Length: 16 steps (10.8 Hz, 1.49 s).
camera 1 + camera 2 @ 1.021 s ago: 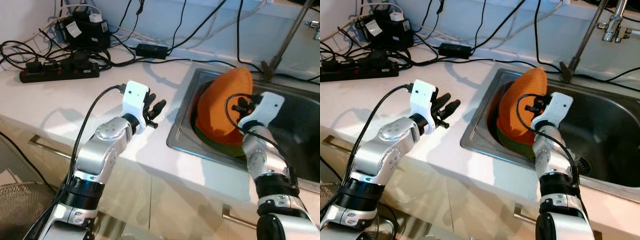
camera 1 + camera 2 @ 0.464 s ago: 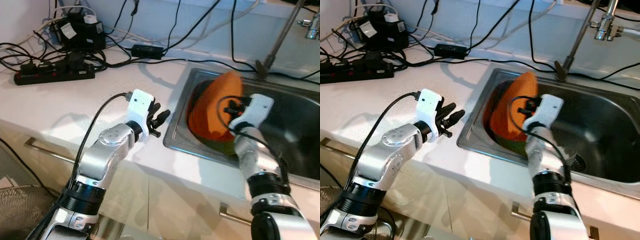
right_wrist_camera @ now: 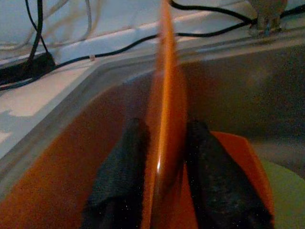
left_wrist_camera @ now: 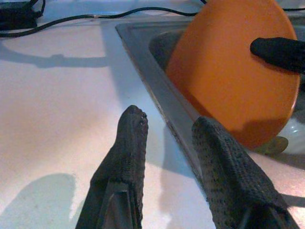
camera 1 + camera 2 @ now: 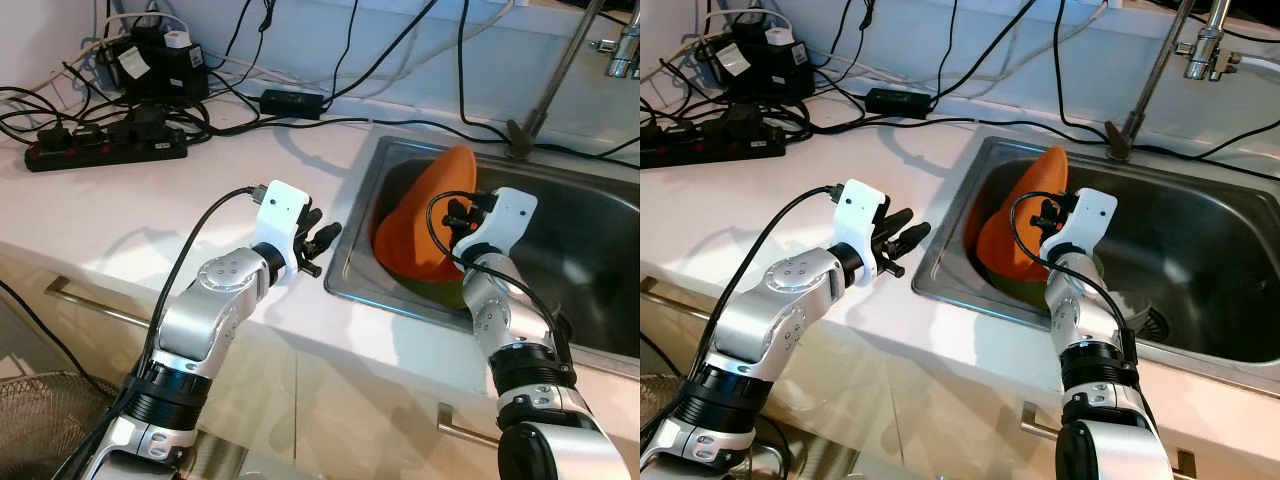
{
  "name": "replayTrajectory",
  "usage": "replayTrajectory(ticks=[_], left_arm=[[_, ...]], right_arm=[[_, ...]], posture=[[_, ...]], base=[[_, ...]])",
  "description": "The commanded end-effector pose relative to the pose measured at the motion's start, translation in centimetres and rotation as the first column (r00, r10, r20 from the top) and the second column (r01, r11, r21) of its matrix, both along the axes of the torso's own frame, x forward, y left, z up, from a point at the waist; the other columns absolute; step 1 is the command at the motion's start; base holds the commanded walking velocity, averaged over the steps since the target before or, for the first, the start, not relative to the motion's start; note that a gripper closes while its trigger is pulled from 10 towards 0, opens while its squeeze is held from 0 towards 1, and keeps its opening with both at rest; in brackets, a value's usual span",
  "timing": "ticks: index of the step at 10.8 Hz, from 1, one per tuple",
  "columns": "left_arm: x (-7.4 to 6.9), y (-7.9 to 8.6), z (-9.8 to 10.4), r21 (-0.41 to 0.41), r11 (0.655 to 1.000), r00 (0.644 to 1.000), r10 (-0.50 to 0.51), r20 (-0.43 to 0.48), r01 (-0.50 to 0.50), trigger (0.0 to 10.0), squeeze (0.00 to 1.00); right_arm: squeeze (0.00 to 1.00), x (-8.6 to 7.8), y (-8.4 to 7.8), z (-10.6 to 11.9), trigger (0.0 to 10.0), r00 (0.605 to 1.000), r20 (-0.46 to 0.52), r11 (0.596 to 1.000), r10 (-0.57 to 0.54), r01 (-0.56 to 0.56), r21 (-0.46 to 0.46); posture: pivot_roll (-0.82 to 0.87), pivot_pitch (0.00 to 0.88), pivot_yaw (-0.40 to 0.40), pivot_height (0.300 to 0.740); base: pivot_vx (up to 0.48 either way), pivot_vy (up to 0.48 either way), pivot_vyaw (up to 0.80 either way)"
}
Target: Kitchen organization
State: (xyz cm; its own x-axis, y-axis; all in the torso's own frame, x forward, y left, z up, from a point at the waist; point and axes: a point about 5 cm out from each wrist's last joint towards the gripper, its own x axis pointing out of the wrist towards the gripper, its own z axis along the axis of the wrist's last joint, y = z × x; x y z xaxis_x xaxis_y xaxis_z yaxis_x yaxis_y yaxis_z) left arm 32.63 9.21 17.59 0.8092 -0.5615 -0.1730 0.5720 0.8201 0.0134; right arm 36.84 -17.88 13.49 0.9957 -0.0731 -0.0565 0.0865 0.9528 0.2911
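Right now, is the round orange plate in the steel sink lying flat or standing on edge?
Standing on edge, tilted. The round orange plate rises above the sink rim, and the right gripper pinches its edge between both fingers.

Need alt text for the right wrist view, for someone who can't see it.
The right hand pinches an orange plate edge-on between its two black fingers, inside the steel sink. Black cables cross the countertop behind.

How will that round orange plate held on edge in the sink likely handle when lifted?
The round orange plate looks rigid, keeping its shape in the right tool. Pinched at the rim only, it may pivot. Its glossy surface suggests slipping is possible.
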Motion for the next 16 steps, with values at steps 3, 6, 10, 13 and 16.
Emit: replayTrajectory(ticks=[3,6,10,13,16], left_arm=[[-0.25,-0.22,0.39,0.013,1.0,1.0,-0.024,0.014,0.024,10.0,0.0],[-0.25,-0.23,0.35,0.021,0.999,1.0,-0.029,0.01,0.029,10.0,0.0],[-0.26,-0.19,0.25,0.035,0.999,0.999,-0.032,0.004,0.032,10.0,0.0],[-0.23,-0.18,0.29,0.032,0.999,0.999,-0.033,0.001,0.033,10.0,0.0],[-0.15,-0.08,0.4,0.022,0.999,1.0,-0.027,-0.002,0.028,10.0,0.0]], right_arm=[[0.0,0.31,-0.15,0.63,10.0,1.0,0.009,0.996,-0.009,0.009,-0.086],[0.0,0.26,-0.44,0.62,10.0,1.0,0.001,0.967,-0.02,0.02,-0.255],[0.29,0.27,-0.72,0.69,10.0,0.999,-0.004,0.883,-0.038,0.031,-0.469],[0.0,0.35,-0.51,0.96,10.0,0.999,0.007,0.899,-0.04,0.04,-0.435],[1.0,0.46,-0.72,1.08,10.0,0.998,0.002,0.958,-0.06,0.058,-0.281]], posture=[[0.23,0.012,-0.027,0.74],[0.22,0.019,-0.025,0.74],[0.22,0.02,-0.023,0.74],[0.22,0.022,-0.022,0.74],[0.22,0.023,-0.022,0.74]], base=[[0.0,0.0,0.0],[0.0,0.0,0.0],[0.0,0.0,0.0],[0.0,0.0,0.0],[0.0,0.0,0.0]])
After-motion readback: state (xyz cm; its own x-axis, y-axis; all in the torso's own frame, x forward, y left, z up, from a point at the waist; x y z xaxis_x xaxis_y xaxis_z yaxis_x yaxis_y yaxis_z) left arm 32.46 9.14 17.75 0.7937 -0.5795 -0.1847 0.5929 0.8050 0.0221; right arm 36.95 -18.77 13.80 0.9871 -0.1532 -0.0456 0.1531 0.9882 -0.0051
